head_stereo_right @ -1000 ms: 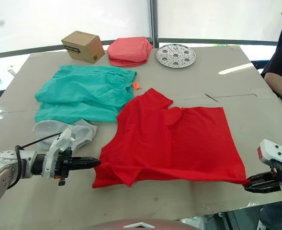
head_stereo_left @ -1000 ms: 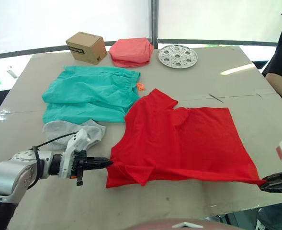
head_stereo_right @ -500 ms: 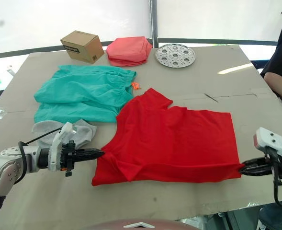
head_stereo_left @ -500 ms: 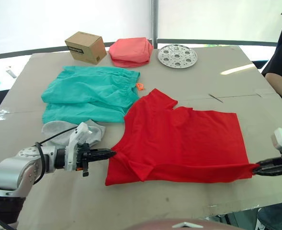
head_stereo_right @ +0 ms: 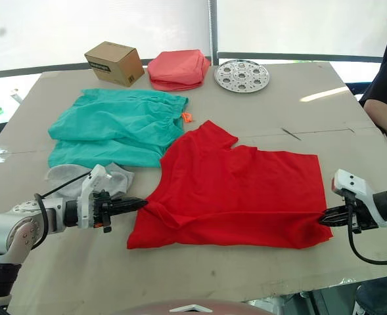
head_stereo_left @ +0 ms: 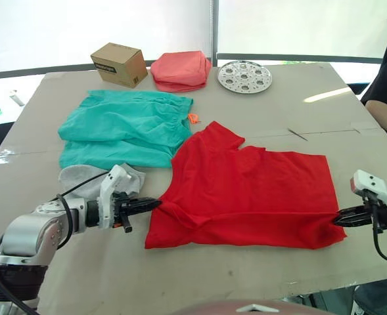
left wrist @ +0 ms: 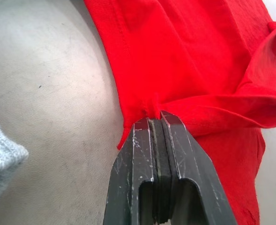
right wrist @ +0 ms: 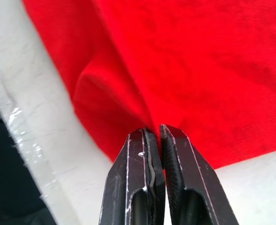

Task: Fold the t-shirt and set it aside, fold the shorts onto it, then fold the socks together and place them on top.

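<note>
The bright red t-shirt (head_stereo_left: 246,190) lies flat across the middle of the table, its near hem folded up over itself. My left gripper (head_stereo_left: 152,203) is shut on the shirt's left near edge, and the left wrist view shows a pinch of red cloth (left wrist: 152,104) between its closed fingers. My right gripper (head_stereo_left: 338,219) is shut on the shirt's right near corner (right wrist: 149,123). The teal-green shorts (head_stereo_left: 124,128) lie spread out to the left behind the shirt. The light grey socks (head_stereo_left: 88,177) sit just in front of the shorts, beside my left arm.
At the table's far edge stand a cardboard box (head_stereo_left: 119,64), a folded coral-pink cloth (head_stereo_left: 180,70) and a round metal plate (head_stereo_left: 244,76). A person's arm (head_stereo_left: 385,108) is at the right edge. The near table edge runs close under the shirt.
Both grippers have carried the shirt's near hem away from me and slightly inward, so the front strip now lies folded over the shirt.
</note>
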Motion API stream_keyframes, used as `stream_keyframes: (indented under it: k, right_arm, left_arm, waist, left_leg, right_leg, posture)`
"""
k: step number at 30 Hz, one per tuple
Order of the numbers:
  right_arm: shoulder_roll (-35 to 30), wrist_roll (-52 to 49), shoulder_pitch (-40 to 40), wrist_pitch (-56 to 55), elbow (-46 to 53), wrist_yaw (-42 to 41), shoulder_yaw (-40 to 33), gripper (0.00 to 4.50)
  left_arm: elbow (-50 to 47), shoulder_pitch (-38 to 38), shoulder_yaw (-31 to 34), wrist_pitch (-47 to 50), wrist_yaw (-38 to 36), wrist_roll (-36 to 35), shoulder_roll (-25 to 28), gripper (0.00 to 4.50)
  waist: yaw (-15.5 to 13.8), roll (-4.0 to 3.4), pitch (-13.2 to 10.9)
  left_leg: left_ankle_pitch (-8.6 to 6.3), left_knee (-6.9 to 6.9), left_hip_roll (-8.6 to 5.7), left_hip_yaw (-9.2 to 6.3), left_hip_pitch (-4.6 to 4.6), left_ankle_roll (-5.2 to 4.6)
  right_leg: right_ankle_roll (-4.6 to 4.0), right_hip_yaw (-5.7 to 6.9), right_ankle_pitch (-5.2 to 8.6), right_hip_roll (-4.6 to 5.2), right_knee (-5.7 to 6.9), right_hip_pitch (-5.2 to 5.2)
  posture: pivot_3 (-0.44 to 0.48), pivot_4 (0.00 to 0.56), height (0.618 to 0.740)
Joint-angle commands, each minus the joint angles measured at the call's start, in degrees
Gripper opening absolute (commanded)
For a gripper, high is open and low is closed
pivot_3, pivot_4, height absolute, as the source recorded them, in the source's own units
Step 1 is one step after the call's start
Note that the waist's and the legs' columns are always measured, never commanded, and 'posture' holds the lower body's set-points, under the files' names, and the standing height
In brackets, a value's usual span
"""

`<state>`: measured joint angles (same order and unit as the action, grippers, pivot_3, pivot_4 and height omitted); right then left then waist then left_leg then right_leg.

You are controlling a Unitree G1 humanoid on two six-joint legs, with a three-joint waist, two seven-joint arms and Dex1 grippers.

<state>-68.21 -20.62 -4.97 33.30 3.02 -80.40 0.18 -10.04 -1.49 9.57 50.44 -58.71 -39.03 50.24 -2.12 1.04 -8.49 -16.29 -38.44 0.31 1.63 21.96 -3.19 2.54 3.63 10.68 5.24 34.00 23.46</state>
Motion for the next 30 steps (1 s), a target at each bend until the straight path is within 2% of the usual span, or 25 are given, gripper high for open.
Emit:
stream_keyframes:
  k: [1,6,7,9,10,13,14,17,18,19,20,21,24,25,28,30]
  right_arm:
    - [0.79,0.46,-0.58,-0.31,0.6,1.67,-0.54,0.09]
    - [4.54,1.04,0.27,-2.19,1.54,6.79,-2.38,0.09]
    - [5.41,1.09,0.36,-2.75,1.47,8.08,-3.14,0.35]
    - [6.17,0.82,3.44,-4.74,2.99,8.94,-5.09,0.99]
    - [7.02,0.46,5.13,-5.42,4.16,10.06,-6.69,1.45]
    - [10.02,-3.11,10.2,-4.71,8.82,12.63,-13.72,2.9]
    - [10.7,-4.19,12.21,-4.83,10.53,12.66,-16.41,2.91]
    - [13.27,-9.61,17.46,-2.85,16.29,12.56,-24.28,2.91]
    - [14.42,-12.24,18.2,-1.47,18.09,12.98,-26.26,2.61]
    - [15.51,-14.57,18.51,-0.31,19.81,13.65,-27.7,2.22]
    - [16.29,-16.48,18.8,0.63,21.59,14.08,-28.48,2.04]
    - [17.02,-17.97,19.0,1.21,23.52,14.58,-28.61,1.61]
    - [19.51,-20.15,18.17,1.26,27.59,17.11,-26.44,0.33]
    - [20.35,-20.61,17.77,1.24,29.1,17.78,-24.52,0.03]
    - [22.61,-16.38,17.2,-2.2,33.0,18.01,-14.02,0.03]
    - [23.84,-15.13,16.79,-3.31,33.94,18.85,-10.01,0.03]
  left_arm:
    - [-1.06,-0.25,1.56,-0.27,0.41,-0.98,-0.56,0.0]
    - [-1.8,-0.59,3.38,0.95,2.15,-3.69,-3.26,0.0]
    - [-1.54,-1.3,4.95,2.12,3.59,-5.34,-4.61,0.0]
    - [-1.92,-1.69,7.03,3.06,5.12,-7.09,-5.85,0.7]
    - [-2.13,-1.61,8.0,3.34,5.86,-7.61,-6.21,1.02]
    - [-2.03,-1.09,11.75,6.38,5.96,-11.67,-5.94,2.41]
    - [-2.49,-0.42,12.56,7.07,4.47,-12.94,-4.99,2.8]
    - [-4.82,2.0,13.13,7.66,-1.56,-15.62,-1.62,2.8]
    - [-5.93,2.68,12.66,7.61,-3.57,-16.41,-0.71,2.54]
    - [-7.19,3.36,12.22,7.84,-5.79,-17.57,0.2,2.09]
    - [-8.78,3.82,11.69,8.64,-7.07,-19.06,0.78,1.86]
    - [-10.59,4.42,10.57,8.67,-8.34,-19.43,1.38,1.54]
    - [-13.91,6.09,5.67,5.11,-11.08,-15.64,2.86,0.2]
    - [-14.14,6.33,3.78,3.61,-11.96,-14.04,3.2,0.0]
    - [-12.13,6.31,-5.24,-6.16,-15.52,-3.1,5.31,0.0]
    - [-9.75,4.1,-8.8,-8.78,-15.07,0.14,4.18,0.0]
  waist:
    - [-0.03,0.01,0.01]
    - [-0.01,0.02,0.02]
    - [-0.03,0.01,0.02]
    - [-0.1,0.02,0.02]
    - [-0.23,0.06,0.05]
    - [-0.11,0.1,0.07]
    - [-0.11,0.08,0.07]
    - [-0.02,0.06,0.07]
    - [-0.01,0.08,0.08]
    - [0.0,0.07,0.09]
    - [0.01,0.06,0.09]
    - [0.0,0.04,0.08]
    - [-0.03,-0.01,0.1]
    - [-0.04,-0.02,0.09]
    - [-0.05,0.01,0.12]
    - [-0.06,-0.06,0.09]
  left_leg:
    - [0.0,0.0,0.0,0.0,0.0,0.0]
    - [0.0,-0.02,0.0,0.0,-0.01,0.01]
    - [0.01,-0.02,0.0,0.01,0.0,0.01]
    - [0.01,-0.04,0.0,0.0,0.01,0.02]
    - [0.01,-0.05,0.0,-0.01,0.01,0.01]
    - [0.12,-0.04,0.0,-0.09,0.01,0.2]
    - [0.12,-0.04,0.0,-0.08,0.01,0.19]
    - [0.06,-0.04,0.0,-0.05,-0.02,0.1]
    - [0.01,-0.04,0.0,-0.03,-0.03,0.02]
    - [0.01,-0.04,0.01,-0.03,-0.06,0.02]
    - [0.0,-0.04,0.02,0.0,-0.16,0.02]
    - [0.0,-0.05,0.03,0.01,-0.17,0.02]
    - [-0.01,-0.04,0.05,0.0,-0.18,0.04]
    - [-0.01,-0.03,0.04,0.01,-0.18,0.04]
    - [0.0,0.01,0.05,0.01,-0.16,0.03]
    - [0.0,0.05,0.05,0.02,-0.13,0.03]
  right_leg:
    - [0.0,0.0,0.0,0.0,0.0,0.0]
    - [-0.01,-0.01,-0.01,0.0,0.01,-0.01]
    - [-0.01,-0.01,-0.01,0.01,0.02,-0.01]
    - [-0.01,0.0,-0.02,0.0,0.03,-0.01]
    - [-0.01,0.0,-0.02,0.0,0.04,-0.02]
    - [-0.04,0.01,-0.02,-0.06,0.03,-0.11]
    - [-0.04,0.0,-0.03,-0.07,0.03,-0.11]
    - [-0.03,-0.03,-0.02,-0.09,0.05,-0.12]
    - [-0.01,-0.05,-0.01,-0.09,0.04,-0.11]
    - [0.0,-0.05,0.0,-0.1,0.05,-0.11]
    - [0.04,-0.09,0.02,-0.09,0.07,-0.12]
    - [0.21,-0.11,0.12,-0.08,0.06,-0.12]
    - [0.22,-0.15,0.13,-0.07,0.08,-0.12]
    - [0.21,-0.18,0.13,-0.07,0.08,-0.11]
    - [0.16,-0.18,0.11,-0.15,0.07,-0.06]
    - [-0.05,-0.18,0.01,-0.2,0.04,-0.03]
  posture:
    - [0.0,0.15,0.74]
    - [0.0,0.15,0.74]
    - [0.0,0.15,0.74]
    - [0.0,0.15,0.74]
    - [0.0,0.15,0.74]
    - [0.0,0.15,0.74]
    - [0.0,0.15,0.74]
    - [0.0,0.15,0.74]
    - [0.0,0.15,0.74]
    - [0.0,0.15,0.74]
    - [0.0,0.15,0.74]
    - [0.0,0.15,0.74]
    - [0.0,0.15,0.74]
    - [0.0,0.15,0.74]
    - [0.0,0.15,0.74]
    - [0.0,0.15,0.74]
